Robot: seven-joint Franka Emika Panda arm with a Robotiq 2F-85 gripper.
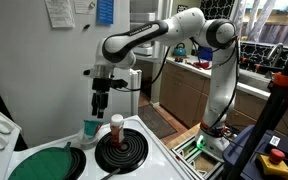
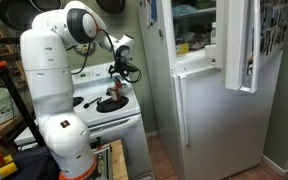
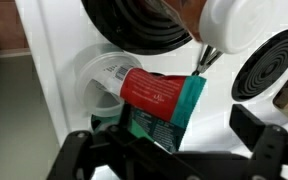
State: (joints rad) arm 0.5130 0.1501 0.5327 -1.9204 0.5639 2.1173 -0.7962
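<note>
A: Checking tool (image 1: 100, 112): released, jaws wide, hovering above red-and-teal container (image 3: 154, 90) on stove (image 1: 159, 150), beside coil burner (image 1: 121, 152).
B: Judged light, thin-walled, slick. Grip mid-body, across red band; squeeze gently.

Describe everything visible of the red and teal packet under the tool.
The packet looks like glossy plastic: red printed middle, teal end, pale label strip at the other end. It lies tilted across a clear round container on the white stovetop, beside a black coil burner. The open tool hangs just above it, seemingly not touching.
</note>
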